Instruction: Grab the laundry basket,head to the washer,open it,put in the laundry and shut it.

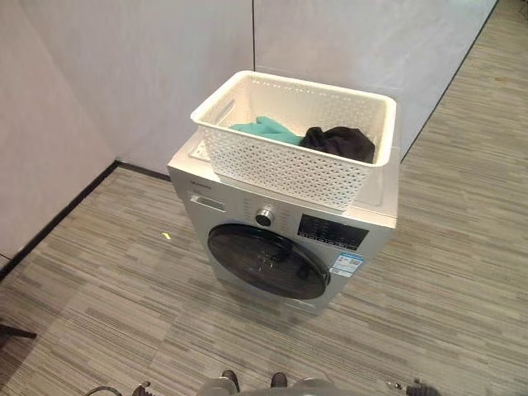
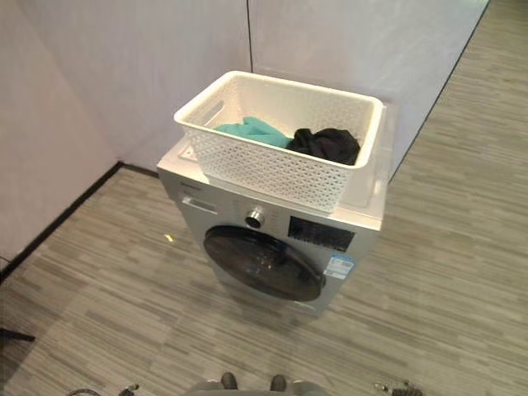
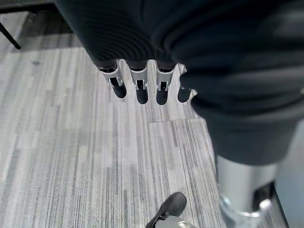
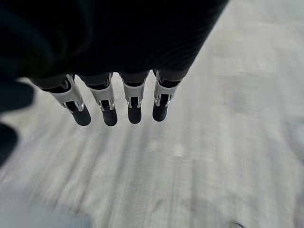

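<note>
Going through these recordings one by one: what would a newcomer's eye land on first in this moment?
First the white laundry basket, sitting on top of the silver washer with a teal garment and a black garment inside. Next the washer's dark round door, which is closed, on its front. Both hands hang over bare floor holding nothing, fingers straight: the left hand and the right hand.

Both eye views look steeply down from head height at the washer (image 1: 289, 231) with the white basket (image 1: 293, 140) on top, sharing that scene from slightly offset spots. Each wrist view faces straight down along its own hand, the left hand (image 3: 137, 83) and right hand (image 4: 118, 99), very close, with striped floor (image 3: 71, 156) beyond.
</note>
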